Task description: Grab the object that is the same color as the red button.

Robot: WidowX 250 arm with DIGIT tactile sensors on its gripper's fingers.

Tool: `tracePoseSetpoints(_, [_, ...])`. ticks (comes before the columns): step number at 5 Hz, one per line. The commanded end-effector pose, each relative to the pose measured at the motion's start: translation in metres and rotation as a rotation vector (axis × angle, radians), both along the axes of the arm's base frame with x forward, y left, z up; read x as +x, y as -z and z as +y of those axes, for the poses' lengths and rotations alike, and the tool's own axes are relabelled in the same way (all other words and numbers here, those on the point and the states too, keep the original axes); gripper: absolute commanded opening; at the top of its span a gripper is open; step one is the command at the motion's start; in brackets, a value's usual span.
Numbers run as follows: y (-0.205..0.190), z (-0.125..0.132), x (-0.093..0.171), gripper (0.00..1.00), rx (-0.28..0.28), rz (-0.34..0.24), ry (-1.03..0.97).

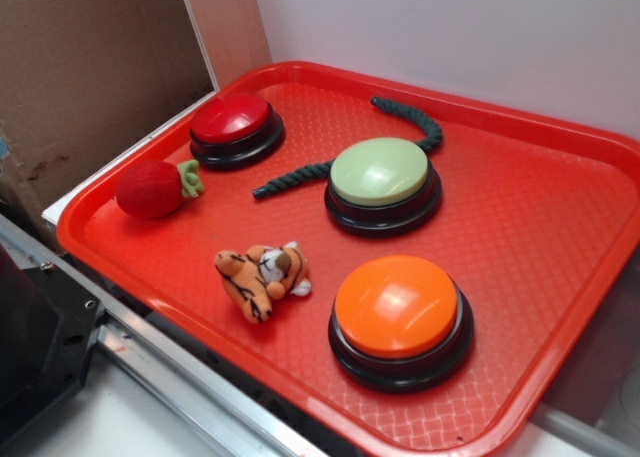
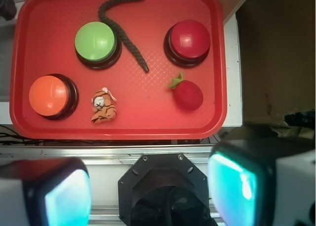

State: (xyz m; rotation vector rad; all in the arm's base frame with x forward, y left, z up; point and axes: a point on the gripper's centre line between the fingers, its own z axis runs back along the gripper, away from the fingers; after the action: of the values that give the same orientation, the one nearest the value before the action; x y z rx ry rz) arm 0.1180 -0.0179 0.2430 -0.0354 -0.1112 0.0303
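Observation:
The small red strawberry plush (image 1: 152, 188) with a green tuft lies on the red tray (image 1: 560, 227) near its left edge; in the wrist view it (image 2: 188, 94) sits right of centre. The red button (image 1: 235, 126) on a black base stands just behind it, also in the wrist view (image 2: 187, 42). My gripper (image 2: 153, 189) shows only in the wrist view, high above and short of the tray's near edge. Its jaws stand wide apart with nothing between them, and its fingertips (image 2: 237, 186) glow teal. The gripper is out of the exterior view.
On the tray are a pale green button (image 1: 382, 182), an orange button (image 1: 400, 317), an orange striped tiger plush (image 1: 262, 277) and a dark rope (image 1: 400, 127). A metal rail (image 1: 180, 377) runs along the tray's near edge. The robot's black base (image 2: 165, 191) lies below the gripper. A cardboard wall (image 1: 90, 67) stands at the left.

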Motion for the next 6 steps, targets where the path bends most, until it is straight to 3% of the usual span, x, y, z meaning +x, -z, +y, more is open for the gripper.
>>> tracePoseSetpoints(1, [0.000, 0.000, 0.000, 1.00, 0.000, 0.000, 0.000])
tracePoseSetpoints(2, [0.002, 0.000, 0.008, 1.00, 0.008, 0.025, -0.003])
tracePoseSetpoints(4, [0.007, 0.022, 0.019, 1.00, 0.001, 0.007, -0.019])
tracePoseSetpoints(5, [0.043, 0.044, 0.025, 1.00, -0.017, 0.080, -0.025])
tracePoseSetpoints(6, [0.069, 0.047, 0.036, 1.00, -0.002, 0.125, -0.003])
